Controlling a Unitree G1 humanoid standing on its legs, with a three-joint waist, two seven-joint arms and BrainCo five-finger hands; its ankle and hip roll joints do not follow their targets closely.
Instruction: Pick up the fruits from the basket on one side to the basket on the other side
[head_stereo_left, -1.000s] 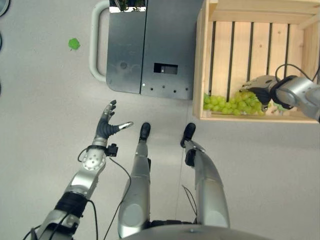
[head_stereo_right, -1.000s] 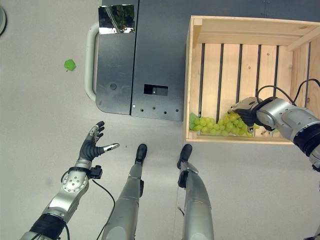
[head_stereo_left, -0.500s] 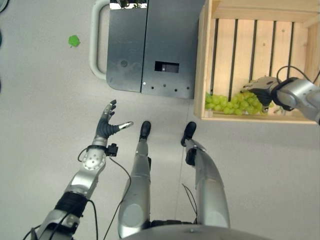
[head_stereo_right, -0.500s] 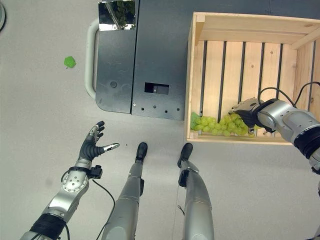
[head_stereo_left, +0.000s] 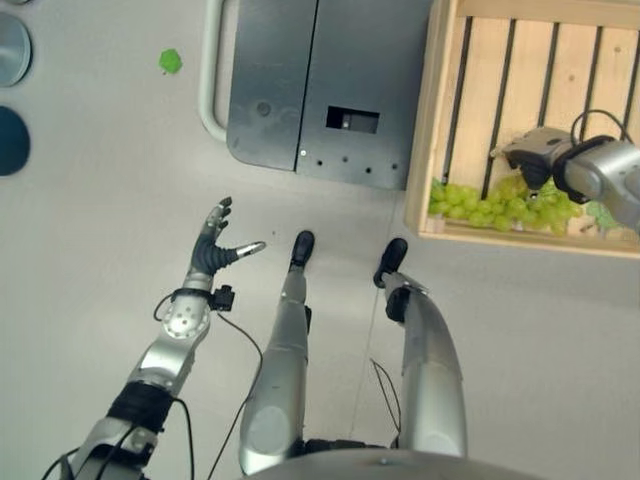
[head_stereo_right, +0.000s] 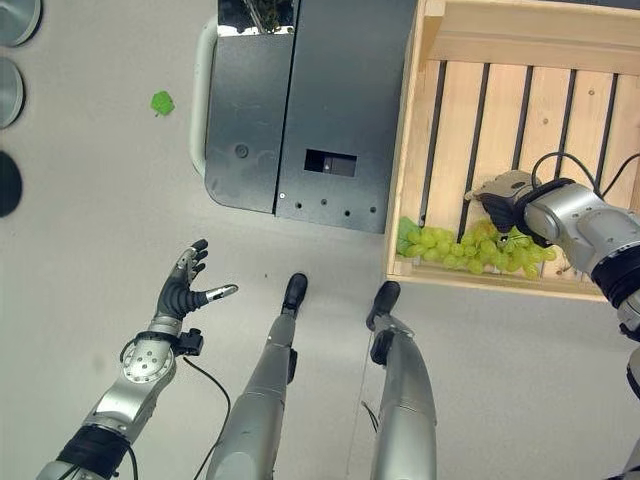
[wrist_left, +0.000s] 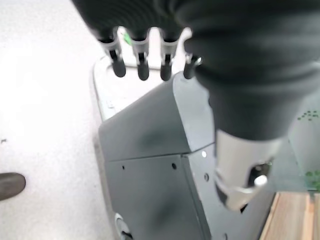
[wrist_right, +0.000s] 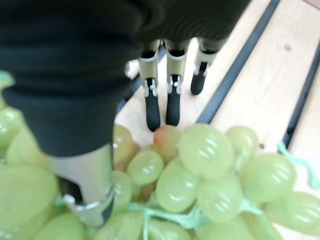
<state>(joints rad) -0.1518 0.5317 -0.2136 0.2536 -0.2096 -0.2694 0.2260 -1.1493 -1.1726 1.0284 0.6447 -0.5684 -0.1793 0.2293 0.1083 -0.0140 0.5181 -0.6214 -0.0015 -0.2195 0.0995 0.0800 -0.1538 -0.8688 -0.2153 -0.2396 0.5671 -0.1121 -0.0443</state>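
A bunch of green grapes (head_stereo_left: 482, 205) lies inside a wooden slatted crate (head_stereo_left: 435, 120), against its near wall. My right hand (head_stereo_left: 535, 152) hovers over the bunch's right end. In the right wrist view its straight fingers (wrist_right: 152, 100) reach past the top of the grapes (wrist_right: 200, 175), and the thumb lies alongside the bunch without closing on it. My left hand (head_stereo_left: 212, 250) hangs open over the bare floor far to the left, fingers spread, holding nothing.
A dark grey metal casing (head_stereo_left: 300, 90) with a white handle stands on the floor left of the crate. A small green scrap (head_stereo_left: 170, 61) sits further left. Round discs (head_stereo_left: 12, 50) show at the left edge.
The camera has shifted, sliding the whole scene right and up. My right hand has moved slightly lower over the grapes. The left hand has not moved.
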